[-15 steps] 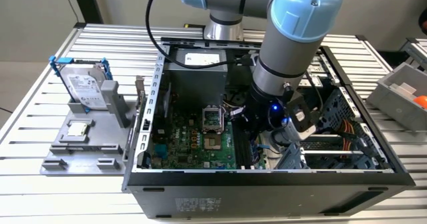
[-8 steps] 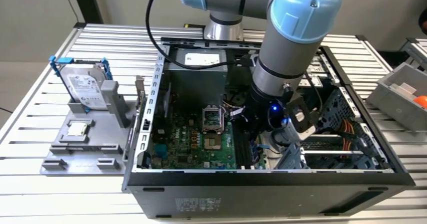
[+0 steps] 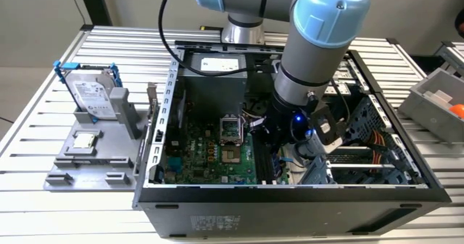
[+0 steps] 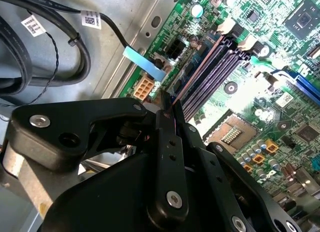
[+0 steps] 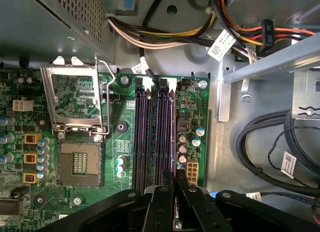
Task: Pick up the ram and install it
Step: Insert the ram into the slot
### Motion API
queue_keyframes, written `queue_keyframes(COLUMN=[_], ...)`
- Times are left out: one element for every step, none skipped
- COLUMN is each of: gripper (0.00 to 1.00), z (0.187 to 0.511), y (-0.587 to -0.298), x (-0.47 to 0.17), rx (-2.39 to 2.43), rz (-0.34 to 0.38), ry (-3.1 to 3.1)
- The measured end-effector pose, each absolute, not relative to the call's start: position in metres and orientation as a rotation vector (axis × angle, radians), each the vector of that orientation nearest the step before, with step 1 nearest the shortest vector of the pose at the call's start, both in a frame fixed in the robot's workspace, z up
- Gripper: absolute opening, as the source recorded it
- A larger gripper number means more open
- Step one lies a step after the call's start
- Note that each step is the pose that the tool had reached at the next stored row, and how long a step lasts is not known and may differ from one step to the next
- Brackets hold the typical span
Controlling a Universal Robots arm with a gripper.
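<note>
holder [image 3: 73,173]: sitting at the exterior view's left, carrying one hard drive [image 3: 91,94] in a blue frame and one small square chip [image 3: 86,141]
case [image 3: 290,198]: lying open beside the holder, exposing one motherboard [image 3: 210,157]
socket [image 5: 80,164]: one, sitting uncovered with its retention frame swung up
slots [image 5: 152,137]: four, running side by side; all looking empty in the first wrist view
gripper [image 5: 176,178]: one, reaching down inside the case, hanging over the middle of the slots' length, at the outer slots on the side away from the socket
tool state: fingers [image 4: 176,117] pinching tight on a thin board seen edge-on, judged to be the ram
ram [image 5: 176,212]: one, sitting clamped between the fingers, above the slots, not seated
step: judging pick done, insertion under way, aligning over a slot
next move needs: lining the board's edge up parallel with one slot and centring it between the end latches, then pressing straight down without tilting
bin [image 3: 435,100]: one, grey, standing at the exterior view's right, outside the case
</note>
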State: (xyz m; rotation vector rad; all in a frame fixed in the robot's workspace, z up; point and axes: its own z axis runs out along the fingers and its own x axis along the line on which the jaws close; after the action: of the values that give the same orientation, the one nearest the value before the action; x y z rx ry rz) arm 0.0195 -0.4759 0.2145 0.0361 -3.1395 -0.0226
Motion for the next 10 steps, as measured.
queue_keyframes(gripper=[0.00,0.00,0.00,0.00,0.00,0.00,0.00,0.00,0.00,0.00], z=[0.2136,0.2133,0.2133,0.2133,0.2133,0.2133,0.2133,0.2133,0.2133,0.2133], y=[-0.4756,-0.4755,-0.4756,-0.4756,-0.4755,-0.4756,-0.4755,-0.4755,-0.4755,-0.4755], x=[0.0194,0.0194,0.0194,0.0194,0.0194,0.0193,0.0193,0.0193,0.0193,0.0193], rx=[0.036,0.036,0.036,0.036,0.036,0.036,0.036,0.036,0.036,0.036], rz=[-0.022,-0.022,-0.022,-0.022,-0.022,-0.022,-0.022,-0.022,-0.022,-0.022], ry=[-3.140,-3.140,-3.140,-3.140,-3.140,-3.140,-3.140,-3.140,-3.140,-3.140])
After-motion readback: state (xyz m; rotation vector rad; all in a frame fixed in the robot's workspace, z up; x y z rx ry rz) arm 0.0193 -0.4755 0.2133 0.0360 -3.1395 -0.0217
